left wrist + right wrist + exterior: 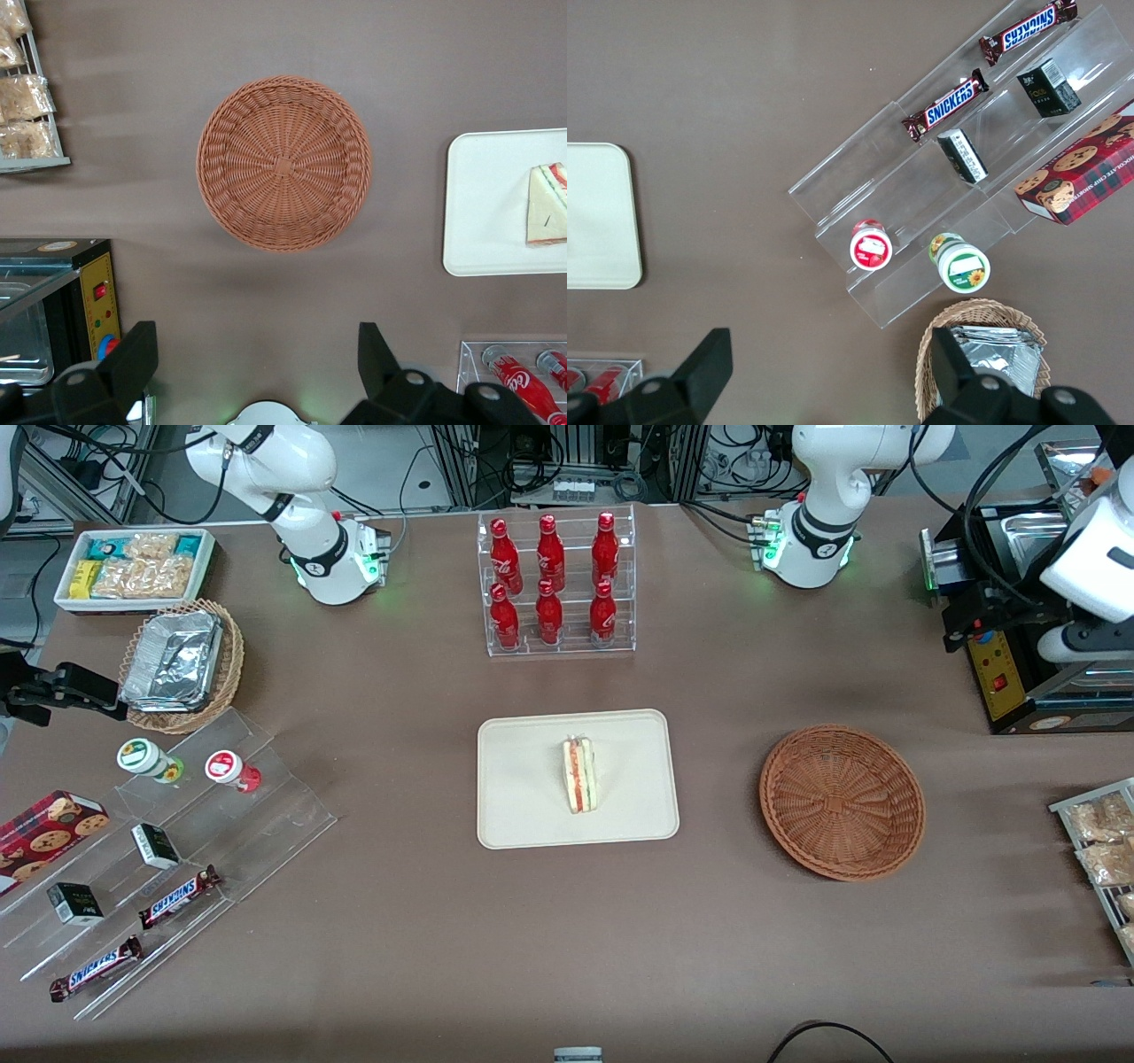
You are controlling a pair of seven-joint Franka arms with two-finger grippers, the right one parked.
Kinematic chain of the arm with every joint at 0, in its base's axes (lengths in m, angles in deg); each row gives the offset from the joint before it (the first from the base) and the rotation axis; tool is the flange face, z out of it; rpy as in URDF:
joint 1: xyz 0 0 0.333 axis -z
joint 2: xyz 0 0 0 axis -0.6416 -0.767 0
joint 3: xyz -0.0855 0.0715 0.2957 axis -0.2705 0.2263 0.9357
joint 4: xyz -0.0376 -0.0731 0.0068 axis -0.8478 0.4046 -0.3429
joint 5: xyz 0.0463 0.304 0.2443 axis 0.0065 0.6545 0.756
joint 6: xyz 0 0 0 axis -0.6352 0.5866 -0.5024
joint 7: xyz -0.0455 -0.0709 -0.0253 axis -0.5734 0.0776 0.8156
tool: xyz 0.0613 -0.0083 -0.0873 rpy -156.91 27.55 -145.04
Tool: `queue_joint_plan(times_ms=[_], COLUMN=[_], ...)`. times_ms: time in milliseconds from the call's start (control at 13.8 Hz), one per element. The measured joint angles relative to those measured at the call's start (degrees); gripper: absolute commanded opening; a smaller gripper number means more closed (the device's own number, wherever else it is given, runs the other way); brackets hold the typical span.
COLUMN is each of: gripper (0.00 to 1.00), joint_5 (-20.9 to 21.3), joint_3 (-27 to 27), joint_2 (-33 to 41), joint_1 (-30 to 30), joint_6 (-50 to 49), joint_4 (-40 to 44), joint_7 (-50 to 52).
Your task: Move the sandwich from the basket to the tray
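Note:
The sandwich, a pale wedge with red and green layers, lies on the cream tray at the table's middle. Beside the tray, toward the working arm's end, sits the round reddish-brown wicker basket with nothing in it. My left gripper hangs high over the table, farther from the front camera than the basket, apart from both basket and sandwich. Its fingers are spread wide and hold nothing.
A clear rack of red bottles stands farther back than the tray. A black appliance with a yellow panel sits near my gripper. Bagged snacks on a wire rack lie at the working arm's end.

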Motion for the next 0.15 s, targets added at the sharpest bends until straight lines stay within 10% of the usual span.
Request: queue_joint_plan(times_ms=[145], gripper=[1.00], joint_5=[0.0], joint_3=[0.0], joint_2=[-0.8], joint_1=[0.0], joint_6=[0.2], joint_4=[0.4], joint_7=[0.0])
